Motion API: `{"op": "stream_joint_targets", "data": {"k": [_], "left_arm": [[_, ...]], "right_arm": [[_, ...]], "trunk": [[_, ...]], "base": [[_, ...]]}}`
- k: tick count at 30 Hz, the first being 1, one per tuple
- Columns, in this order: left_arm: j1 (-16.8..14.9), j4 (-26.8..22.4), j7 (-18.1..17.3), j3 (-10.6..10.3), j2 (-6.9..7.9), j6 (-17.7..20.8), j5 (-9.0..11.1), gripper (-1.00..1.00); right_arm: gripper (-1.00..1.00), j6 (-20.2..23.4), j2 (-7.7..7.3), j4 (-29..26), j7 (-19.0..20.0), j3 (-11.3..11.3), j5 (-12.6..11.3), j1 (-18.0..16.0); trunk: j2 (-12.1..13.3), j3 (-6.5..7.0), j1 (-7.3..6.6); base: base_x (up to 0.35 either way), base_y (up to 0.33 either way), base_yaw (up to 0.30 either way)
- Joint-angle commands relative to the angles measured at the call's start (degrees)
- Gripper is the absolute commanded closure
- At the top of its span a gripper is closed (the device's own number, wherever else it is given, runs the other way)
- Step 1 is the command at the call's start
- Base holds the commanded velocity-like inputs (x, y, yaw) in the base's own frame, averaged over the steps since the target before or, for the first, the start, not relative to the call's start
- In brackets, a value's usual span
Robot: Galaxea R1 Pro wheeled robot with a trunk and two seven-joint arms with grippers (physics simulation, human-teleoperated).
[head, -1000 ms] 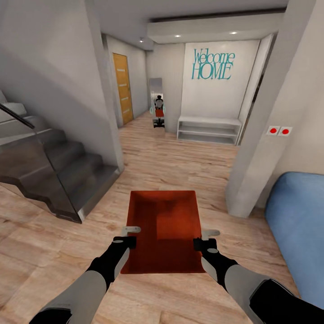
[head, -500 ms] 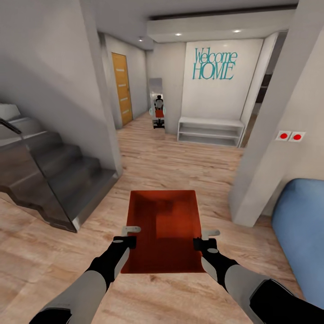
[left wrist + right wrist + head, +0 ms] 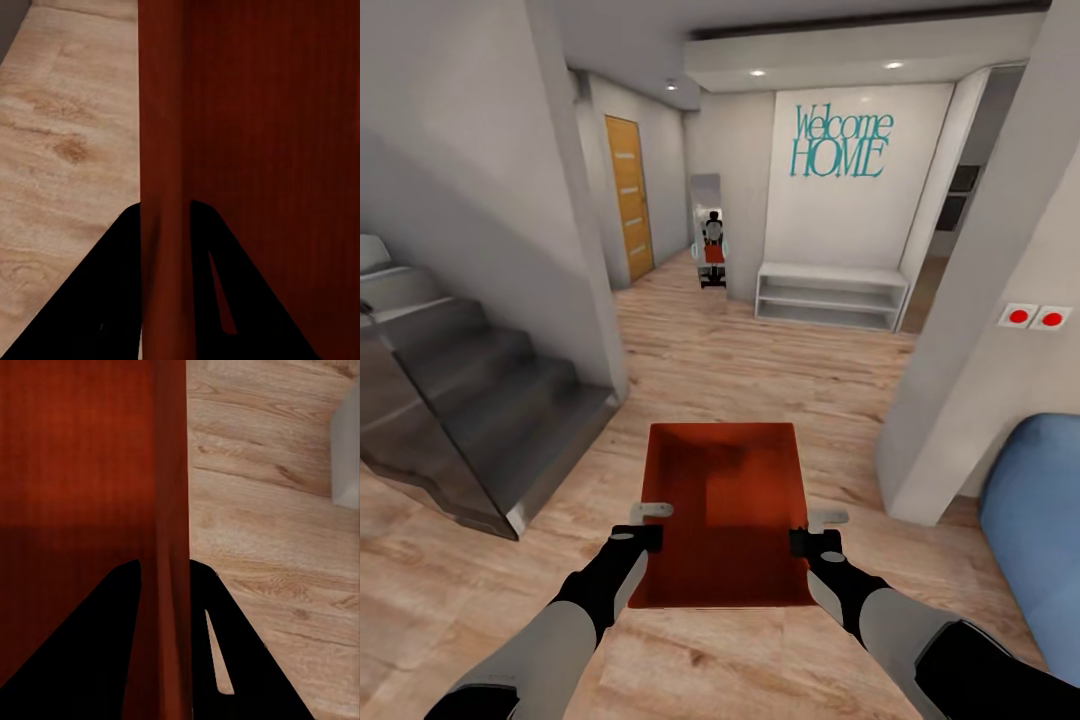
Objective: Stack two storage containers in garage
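Orange-red box (image 3: 725, 510) held level above the wood-plank floor (image 3: 760, 350), between both arms. Left gripper (image 3: 650, 522) jaws pinch its left wall; right gripper (image 3: 810, 528) jaws pinch its right wall. Stairs (image 3: 470, 410) left, blue sofa (image 3: 1040, 520) right.

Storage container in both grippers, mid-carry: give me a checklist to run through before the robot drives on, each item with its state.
1. Left gripper clamped on the storage container wall: ok.
2. Right gripper clamped on the opposite wall: ok.
3. Container level between the arms in the head view: ok.
4. Wood floor ahead free of obstacles: ok.
5. Staircase and blue sofa apart from the arms: ok.
6. Way to the garage: cannot tell.
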Motion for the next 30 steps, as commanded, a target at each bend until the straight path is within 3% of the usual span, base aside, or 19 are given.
{"op": "stream_joint_targets", "data": {"k": [1, 30], "left_arm": [[0.0, 2.84, 0.44, -0.71, 0.06, 1.08, 0.88, 1.0], [0.0, 2.93, 0.44, -0.71, 0.1, 1.08, 0.94, 1.0]], "right_arm": [[1.0, -0.2, -0.02, -0.18, -0.33, -0.91, 0.51, -0.1], [1.0, -0.2, 0.17, -0.18, -0.3, -0.71, 0.68, -0.1]], "trunk": [[-0.12, -0.1, 0.07], [-0.12, -0.1, 0.07]], "base": [[0.321, 0.0, 0.0], [0.321, 0.0, 0.0]]}}
